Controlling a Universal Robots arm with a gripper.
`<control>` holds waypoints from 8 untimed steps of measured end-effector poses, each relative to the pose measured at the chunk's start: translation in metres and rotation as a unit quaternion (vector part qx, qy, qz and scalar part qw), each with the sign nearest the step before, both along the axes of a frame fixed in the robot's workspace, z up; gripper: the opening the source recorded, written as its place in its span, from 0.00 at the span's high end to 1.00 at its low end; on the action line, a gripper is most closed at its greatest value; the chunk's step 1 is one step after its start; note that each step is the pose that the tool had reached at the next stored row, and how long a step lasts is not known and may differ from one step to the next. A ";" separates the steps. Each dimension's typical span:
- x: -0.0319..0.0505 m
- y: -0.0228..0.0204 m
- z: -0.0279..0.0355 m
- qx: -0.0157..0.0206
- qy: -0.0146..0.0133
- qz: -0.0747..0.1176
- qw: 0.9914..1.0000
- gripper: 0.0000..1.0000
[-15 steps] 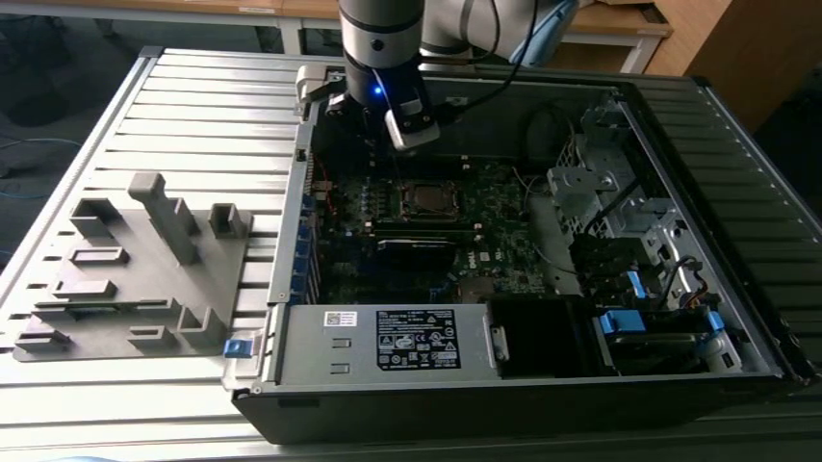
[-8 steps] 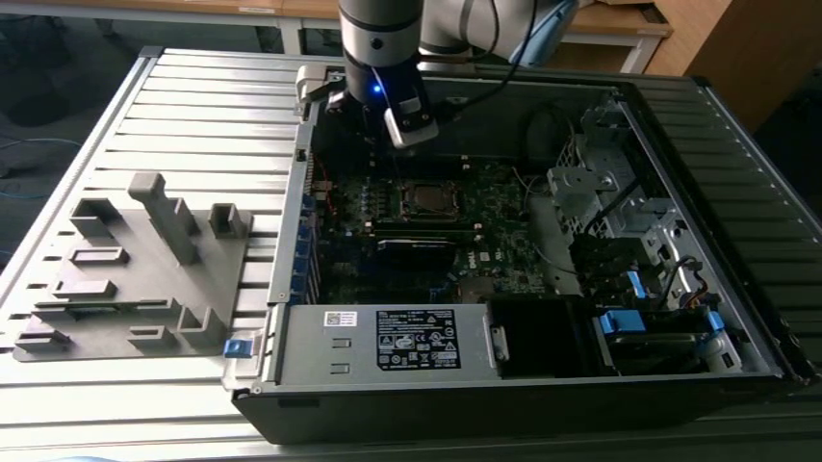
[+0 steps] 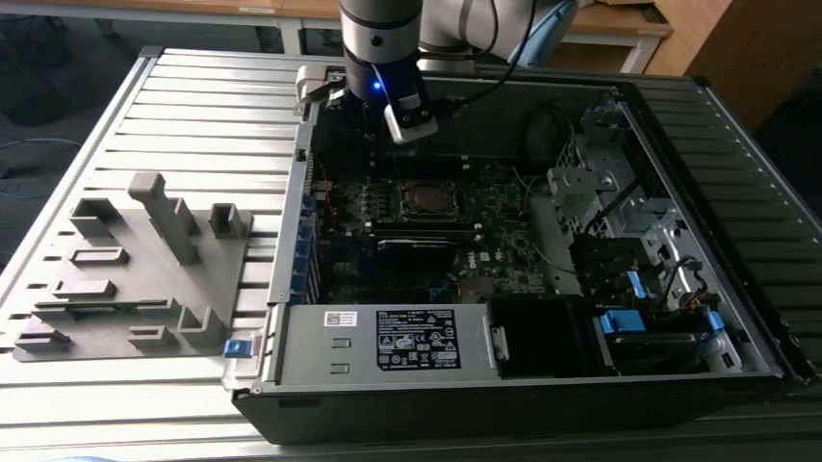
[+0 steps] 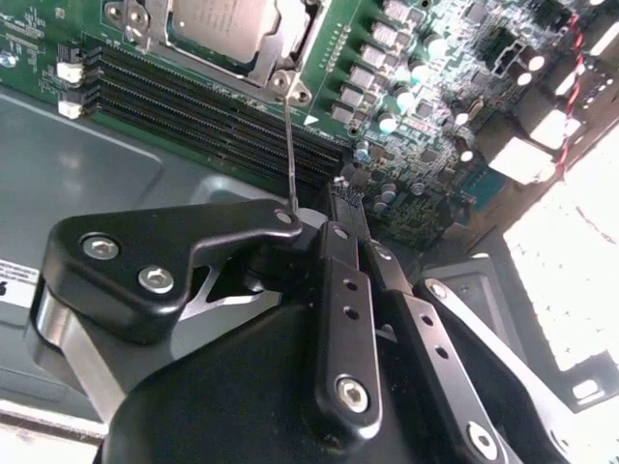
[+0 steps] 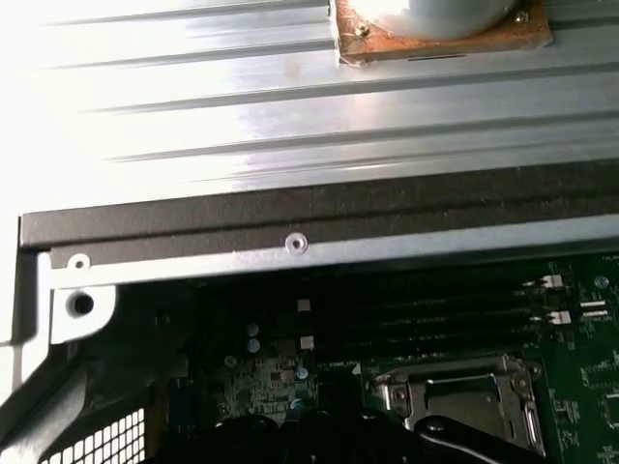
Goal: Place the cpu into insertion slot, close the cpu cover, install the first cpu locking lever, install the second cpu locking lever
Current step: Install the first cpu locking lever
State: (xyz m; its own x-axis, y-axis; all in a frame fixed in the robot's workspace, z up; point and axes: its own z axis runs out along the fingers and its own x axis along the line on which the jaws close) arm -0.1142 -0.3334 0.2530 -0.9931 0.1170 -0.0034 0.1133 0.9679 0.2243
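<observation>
The cpu [image 4: 227,21] lies silver side up in the insertion slot [image 3: 429,198] on the green board. Over its edges the cpu cover [image 4: 288,50] is folded down flat, and the cover also appears in the first wrist view [image 5: 464,391]. From the slot's corner a thin wire locking lever [image 4: 290,145] stands up off the board, and its end reaches the side of my gripper [image 4: 346,193]. The black fingers are pressed together, shut. The lever's tip is not caught between them. In the exterior view my gripper [image 3: 411,130] hangs over the board just behind the slot.
Long black memory slots [image 4: 193,97] run beside the socket. The open computer case holds a power supply [image 3: 385,342] at the front and drive bays [image 3: 617,202] on the exterior view's right. A grey parts fixture [image 3: 141,269] lies on the slatted table at that view's left.
</observation>
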 end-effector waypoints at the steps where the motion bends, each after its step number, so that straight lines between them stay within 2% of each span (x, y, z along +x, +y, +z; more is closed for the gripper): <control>1: 0.0002 0.0007 -0.0004 0.000 0.000 0.000 1.000 0.89; 6: 0.0038 0.0038 -0.0022 -0.001 0.000 0.000 1.000 0.89; 8: 0.0069 0.0047 -0.0025 -0.003 0.000 -0.001 1.000 0.89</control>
State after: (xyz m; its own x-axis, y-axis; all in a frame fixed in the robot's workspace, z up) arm -0.1072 -0.3288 0.2505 -0.9929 0.1189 -0.0041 0.1151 0.9691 0.2180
